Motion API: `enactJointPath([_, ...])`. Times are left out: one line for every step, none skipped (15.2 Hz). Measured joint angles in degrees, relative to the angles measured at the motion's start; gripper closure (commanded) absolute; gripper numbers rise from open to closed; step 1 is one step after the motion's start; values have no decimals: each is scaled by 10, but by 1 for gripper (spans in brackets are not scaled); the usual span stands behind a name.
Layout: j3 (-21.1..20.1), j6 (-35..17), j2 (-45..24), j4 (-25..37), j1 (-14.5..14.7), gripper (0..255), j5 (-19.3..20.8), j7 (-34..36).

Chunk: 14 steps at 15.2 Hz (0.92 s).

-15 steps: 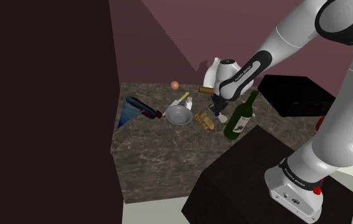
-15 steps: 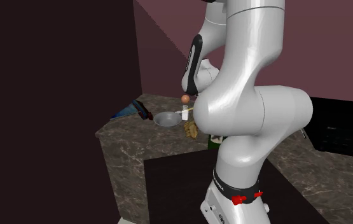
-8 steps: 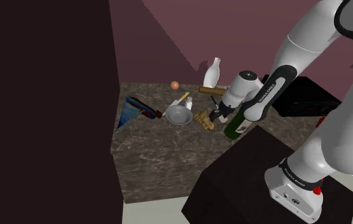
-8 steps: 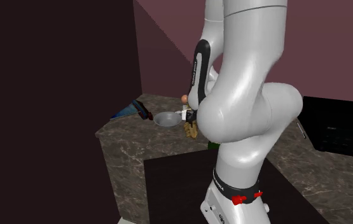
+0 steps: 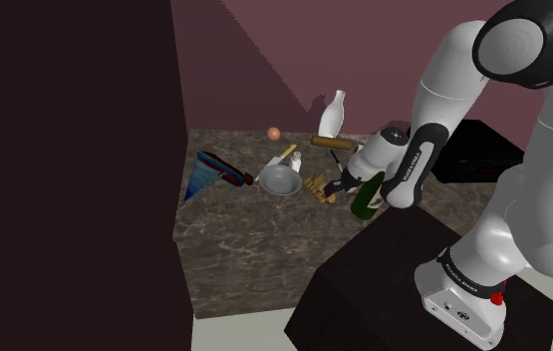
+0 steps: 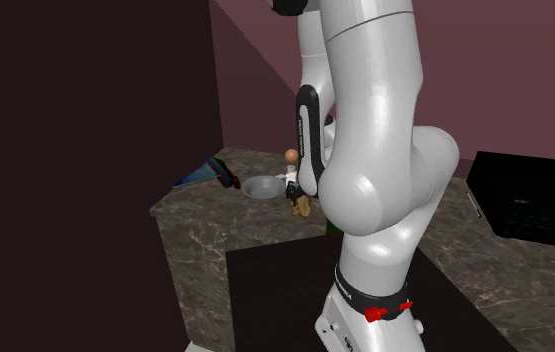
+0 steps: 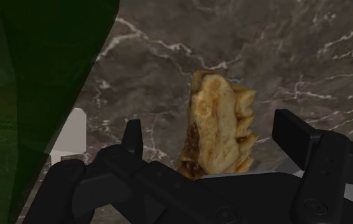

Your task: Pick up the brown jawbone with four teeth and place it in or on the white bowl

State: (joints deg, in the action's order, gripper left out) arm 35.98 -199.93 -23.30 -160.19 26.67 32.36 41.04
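Observation:
The brown jawbone (image 7: 219, 121) with its teeth lies on the dark marbled counter (image 5: 254, 249), between the two black fingers of my gripper (image 7: 213, 137). The fingers stand apart on either side and do not touch it. In the shoulder view the gripper (image 5: 336, 185) is low over the jawbone (image 5: 317, 185), just right of the white bowl (image 5: 280, 179). The second exterior view has the jawbone (image 6: 303, 206) beside the bowl (image 6: 260, 187), with the arm covering much of the hand.
A green bottle (image 5: 369, 194) stands right against the hand and looms in the wrist view (image 7: 35, 95). A white bottle (image 5: 335, 113), an orange ball (image 5: 274, 132), a rolling pin (image 5: 329, 142) and a blue cone-shaped object (image 5: 204, 175) share the counter. A black box (image 5: 473, 150) sits at the right.
The fingers have gone from shut to open. The hand has come down low over the jawbone beside the green bottle.

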Motion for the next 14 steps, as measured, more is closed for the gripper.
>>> enactJointPath([-6,-7,-12,6,-6,0,1,3])
enactJointPath([-8,-11,-17,7,-7,0,0,4])
enactJointPath([-9,-13,-20,8,-9,0,0,4])
enactJointPath([-9,-14,-21,9,-9,0,0,5])
enactJointPath([-10,-14,-22,9,-9,0,0,5])
enactJointPath([-10,-14,-22,9,-10,0,0,5])
enactJointPath([-10,-14,-22,9,-10,0,0,5])
enactJointPath([-10,-14,-22,9,-10,255,0,5])
enactJointPath([-10,-14,-22,9,-10,255,0,5])
enactJointPath([-10,-14,-22,9,-10,255,0,5])
enactJointPath([-10,-14,-22,9,-10,255,0,5])
enactJointPath([-10,-14,-22,9,-10,255,0,5])
enactJointPath([-10,-14,-22,9,-10,255,0,5])
enactJointPath([-10,-14,-22,9,-10,255,0,5])
